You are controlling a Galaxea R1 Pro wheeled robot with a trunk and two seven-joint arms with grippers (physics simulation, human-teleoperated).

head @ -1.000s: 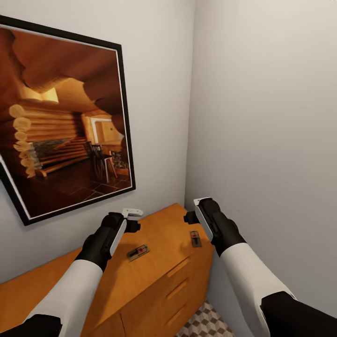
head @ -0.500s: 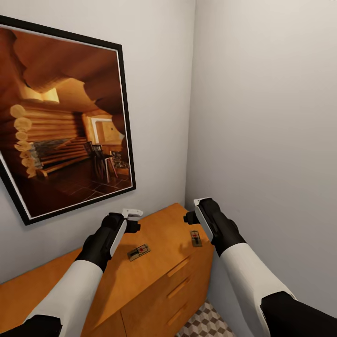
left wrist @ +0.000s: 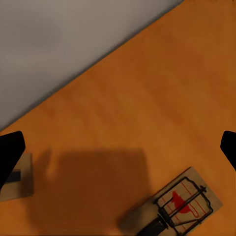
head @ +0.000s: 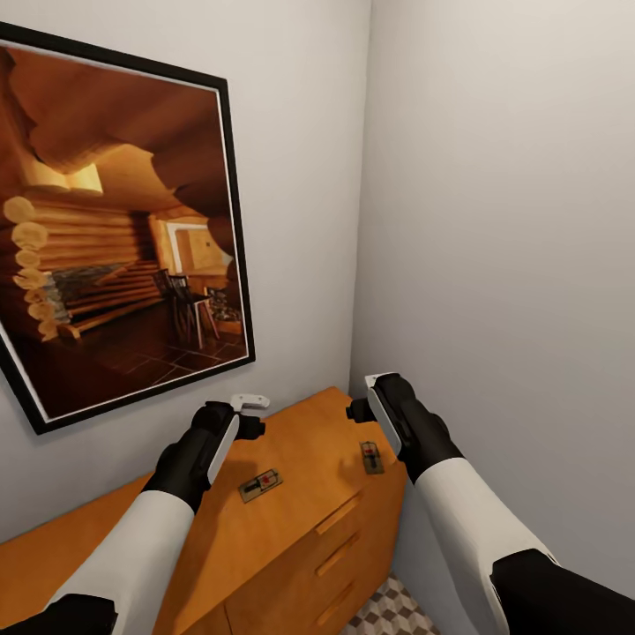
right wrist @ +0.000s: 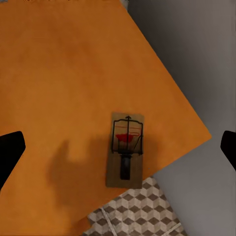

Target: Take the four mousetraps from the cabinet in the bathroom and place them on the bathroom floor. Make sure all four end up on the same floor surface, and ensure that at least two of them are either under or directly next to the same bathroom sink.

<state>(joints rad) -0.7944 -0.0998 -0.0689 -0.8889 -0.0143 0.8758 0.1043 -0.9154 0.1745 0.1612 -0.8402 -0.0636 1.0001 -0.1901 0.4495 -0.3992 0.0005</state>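
Note:
The orange-brown cabinet (head: 300, 529) stands in a room corner, and at least three mousetraps lie on its flat top. One mousetrap (head: 260, 485) lies nearer me and to the right of my left gripper (head: 248, 423), which hangs above the top. The left wrist view has this mousetrap (left wrist: 179, 206) off to one side of the left gripper (left wrist: 118, 147), and part of another mousetrap (left wrist: 18, 178) beside one fingertip (left wrist: 10, 152). Another mousetrap (head: 371, 457) lies near the cabinet's end, beside my right gripper (head: 362, 410). In the right wrist view this mousetrap (right wrist: 125, 150) sits between the spread fingers of the right gripper (right wrist: 118, 147). Both grippers are open and empty.
A large framed picture (head: 115, 229) hangs on the wall behind the cabinet. A plain white wall (head: 503, 220) closes the corner on the right. Cube-patterned bathroom floor (head: 397, 613) shows below the cabinet's end, also past the cabinet edge (right wrist: 142, 211) in the right wrist view.
The whole head view has shifted slightly, with the cabinet top and traps a little lower in the picture. That is the camera moving. The arms and traps have not visibly moved.

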